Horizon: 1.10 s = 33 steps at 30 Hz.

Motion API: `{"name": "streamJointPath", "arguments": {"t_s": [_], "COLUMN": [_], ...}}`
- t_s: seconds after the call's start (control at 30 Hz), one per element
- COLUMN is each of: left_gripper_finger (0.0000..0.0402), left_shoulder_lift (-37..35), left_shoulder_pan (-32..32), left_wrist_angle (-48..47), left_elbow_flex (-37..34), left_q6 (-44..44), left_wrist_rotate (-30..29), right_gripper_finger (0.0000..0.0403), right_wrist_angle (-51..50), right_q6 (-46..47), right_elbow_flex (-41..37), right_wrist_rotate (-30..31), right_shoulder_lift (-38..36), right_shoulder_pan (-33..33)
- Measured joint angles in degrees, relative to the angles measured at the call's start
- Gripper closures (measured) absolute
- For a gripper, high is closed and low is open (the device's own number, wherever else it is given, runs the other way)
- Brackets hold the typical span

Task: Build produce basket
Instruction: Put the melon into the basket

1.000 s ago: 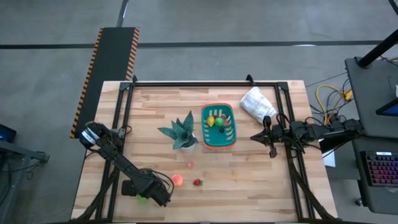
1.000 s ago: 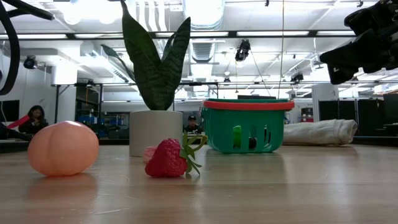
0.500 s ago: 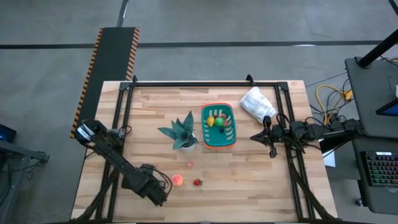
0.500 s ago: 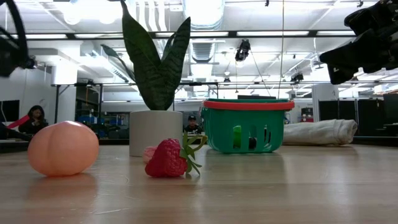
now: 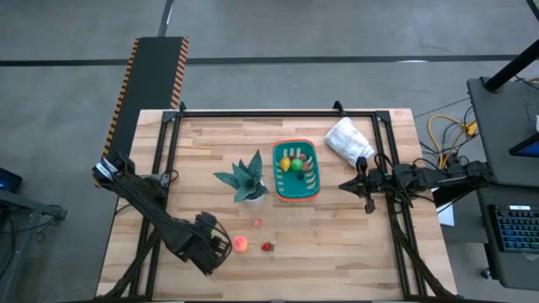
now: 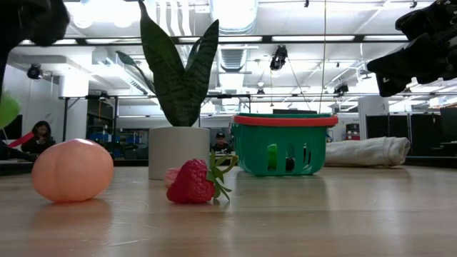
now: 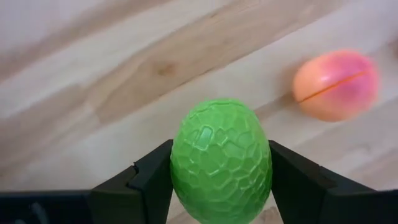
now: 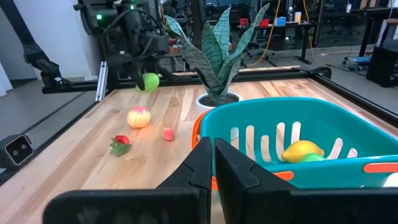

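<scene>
My left gripper (image 5: 212,250) hovers over the near left part of the table, shut on a green, bumpy, egg-shaped toy fruit (image 7: 221,158), which also shows in the right wrist view (image 8: 150,81). A peach (image 5: 241,244), a strawberry (image 5: 267,247) and a small pink piece (image 5: 258,222) lie on the table beside it. The teal basket (image 5: 296,169) with its orange band stands mid-table and holds yellow, green and dark red pieces. My right gripper (image 5: 344,183) waits shut just right of the basket. My left gripper pinches the green fruit by its two long sides (image 7: 177,168) between the two fingers (image 7: 149,180). The fingers come from above, pointing down. The fruit is lifted clear of the table, its narrow end poking out past the fingertips.
A potted plant with spiky leaves (image 5: 247,181) stands left of the basket. A white bag (image 5: 349,140) lies at the far right. Black frame rails run along the table's left, right and far edges. Bare wood stretches along the near edge right of the strawberry.
My left gripper has risen from the table's near left with the green fruit in its fingers, and has shifted a little toward the peach. The fruit now hangs clear above the wood.
</scene>
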Motion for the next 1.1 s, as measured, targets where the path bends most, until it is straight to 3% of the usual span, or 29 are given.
{"name": "streamJointPath", "arguments": {"t_s": [0.27,0.53,0.77,1.1], "left_gripper_finger": [0.0201,0.0201,0.0201,0.0201], "left_shoulder_lift": [-2.7,-2.7,-2.7,-2.8], "left_shoulder_pan": [0.2,0.4,1.1,4.6], "left_wrist_angle": [0.5,1.8,10.8,27.0], "left_elbow_flex": [-0.1,-0.1,-0.1,-0.1], "left_q6": [11.0,20.4,33.2,52.6], "left_wrist_rotate": [-9.8,-16.0,-22.6,-23.5], "right_gripper_finger": [0.0394,0.0394,0.0394,0.0394], "right_wrist_angle": [0.0,0.0,0.0,0.0], "right_q6": [0.0,0.0,0.0,0.0], "right_elbow_flex": [0.0,0.0,0.0,0.0], "right_wrist_rotate": [0.0,0.0,0.0,0.0], "right_shoulder_lift": [0.0,0.0,0.0,0.0], "right_shoulder_pan": [0.0,0.0,0.0,0.0]}}
